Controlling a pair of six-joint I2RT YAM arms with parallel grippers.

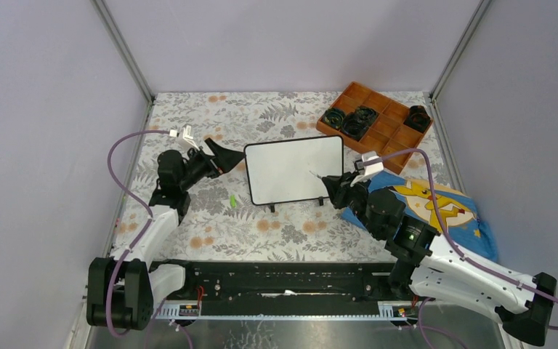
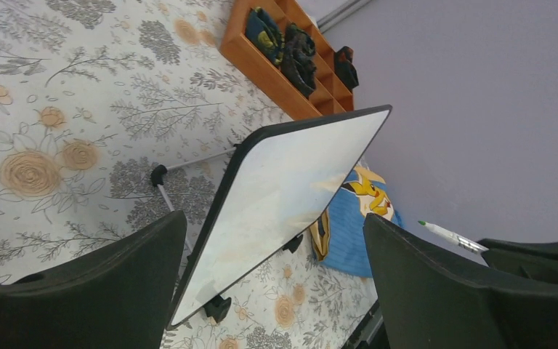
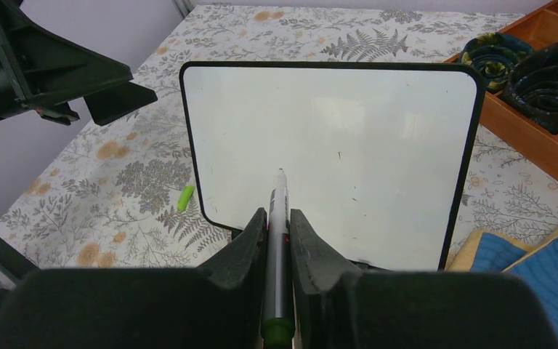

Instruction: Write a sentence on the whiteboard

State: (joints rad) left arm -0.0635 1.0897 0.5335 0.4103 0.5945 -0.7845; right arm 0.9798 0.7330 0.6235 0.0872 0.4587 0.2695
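**Clerk:** Item one, the whiteboard?

**Me:** Whiteboard [image 1: 294, 169]; upright on its small black feet near the middle of the flowered table cover [image 1: 276, 229]; black frame, rounded corners; white face with a few tiny dark specks on it.

**Clerk:** Item two, your left hand?

**Me:** Left gripper [image 1: 231, 156]; jaws spread wide, grasping nothing; just beside the board's left edge, apart from it; from my left wrist I see that edge between my two fingers.

**Clerk:** Item three, the right?

**Me:** Right gripper [image 3: 277, 218]; clamped on a marker [image 3: 280, 193] that lies lengthwise between the fingers; at the board's lower right, tip pointed at the white face; whether the tip touches the face, I cannot tell.

**Clerk:** Sundries?

**Me:** One small green piece [image 1: 232, 200] on the cover, just left of the board's lower left corner; one orange compartment tray [image 1: 396, 134] behind the board to the right, dark coiled things in several of its cells; one blue Pikachu cloth [image 1: 443, 207] to the right, partly under my right arm.
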